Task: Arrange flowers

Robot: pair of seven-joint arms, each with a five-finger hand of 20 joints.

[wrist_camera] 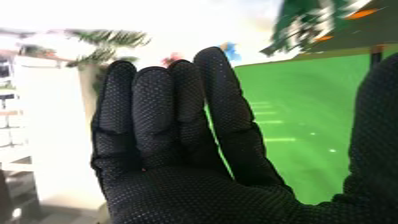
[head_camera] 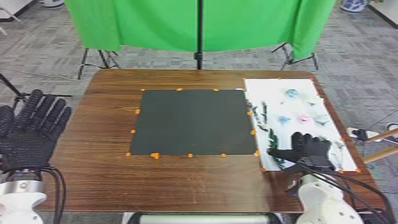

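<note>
Flowers [head_camera: 303, 119]: right of the mat [head_camera: 193, 122], blurred, too small to tell petals or kind.
Stems [head_camera: 264, 112]: just beside the mat's right edge, merging into one another, partly hidden by the right hand [head_camera: 311, 147].
Sheet [head_camera: 275, 90]: right of the mat, partly covered by that hand.
Left hand [head_camera: 28, 142]: well left of the mat, outer side cut off.
Right thumb: cut off in the wrist view.
Cloth [head_camera: 151, 25]: beyond the mat, top cut off.
Greenery [wrist_camera: 111, 37]: blurred in the wrist view.

Green cloth [head_camera: 151, 25], grey floor [head_camera: 49, 55].
</note>
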